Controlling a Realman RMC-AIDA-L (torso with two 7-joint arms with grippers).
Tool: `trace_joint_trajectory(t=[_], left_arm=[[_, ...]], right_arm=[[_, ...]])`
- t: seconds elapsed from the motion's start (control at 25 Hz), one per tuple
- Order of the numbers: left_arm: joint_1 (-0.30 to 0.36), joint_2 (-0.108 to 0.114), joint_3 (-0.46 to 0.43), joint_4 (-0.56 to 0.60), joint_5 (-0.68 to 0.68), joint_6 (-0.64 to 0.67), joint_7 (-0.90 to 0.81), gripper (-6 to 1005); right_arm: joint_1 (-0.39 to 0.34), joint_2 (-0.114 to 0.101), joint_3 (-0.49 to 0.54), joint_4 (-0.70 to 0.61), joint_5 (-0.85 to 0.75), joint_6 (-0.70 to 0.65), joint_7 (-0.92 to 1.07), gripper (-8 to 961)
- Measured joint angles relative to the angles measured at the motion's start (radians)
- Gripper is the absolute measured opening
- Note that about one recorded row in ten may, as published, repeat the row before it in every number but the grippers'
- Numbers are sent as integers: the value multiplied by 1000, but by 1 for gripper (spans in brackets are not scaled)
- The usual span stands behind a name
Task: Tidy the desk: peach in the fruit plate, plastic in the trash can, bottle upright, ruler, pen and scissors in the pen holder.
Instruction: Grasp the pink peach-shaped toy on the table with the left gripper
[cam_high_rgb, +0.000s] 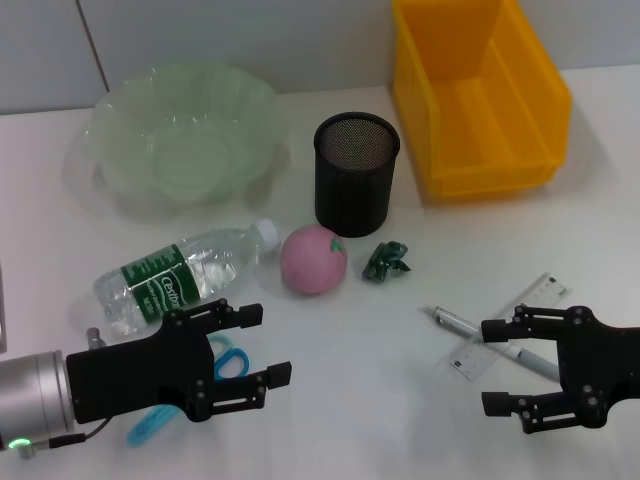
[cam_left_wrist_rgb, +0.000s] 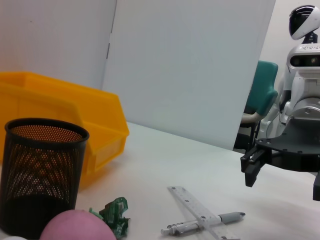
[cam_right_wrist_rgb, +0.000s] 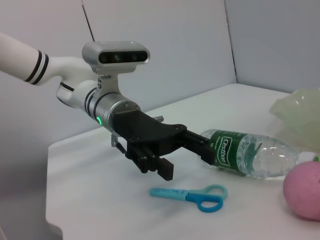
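The pink peach (cam_high_rgb: 313, 259) lies mid-table, with the crumpled green plastic (cam_high_rgb: 387, 262) just to its right. A clear bottle (cam_high_rgb: 185, 275) with a green label lies on its side to the peach's left. Blue scissors (cam_high_rgb: 148, 425) are partly hidden under my left gripper (cam_high_rgb: 268, 344), which hovers open above them. The clear ruler (cam_high_rgb: 510, 323) and silver pen (cam_high_rgb: 452, 322) lie crossed at the right, beside my open right gripper (cam_high_rgb: 490, 366). Behind stand the black mesh pen holder (cam_high_rgb: 357, 172), the green fruit plate (cam_high_rgb: 180, 140) and the yellow trash can (cam_high_rgb: 478, 95).
In the right wrist view the scissors (cam_right_wrist_rgb: 192, 195) lie flat in front of the left gripper (cam_right_wrist_rgb: 185, 161), with the bottle (cam_right_wrist_rgb: 250, 152) behind it. The left wrist view shows the ruler (cam_left_wrist_rgb: 197, 210) over the pen (cam_left_wrist_rgb: 205, 222), with the pen holder (cam_left_wrist_rgb: 42, 175) nearby.
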Motion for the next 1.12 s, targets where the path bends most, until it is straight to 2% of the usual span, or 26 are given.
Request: trace_joint_trajectory(t=[0.44, 0.6, 0.88, 1.04, 1.12], left_arm=[[-18, -3, -3, -1, -10, -1, 20, 804], [-82, -4, 3, -13, -51, -37, 88, 803], [-214, -5, 39, -68, -79, -186, 183, 801], [-250, -5, 106, -78, -127, -248, 227, 800], [-262, -5, 189, -77, -189, -304, 257, 800]], right_arm=[[-2, -1, 2, 0, 0, 0, 0, 831], [-2, 0, 2, 3, 0, 0, 0, 830], [-21, 0, 3, 5, 0, -5, 0, 830], [-36, -1, 22, 3, 0, -3, 0, 830], [-39, -1, 30, 4, 1, -3, 0, 830]])
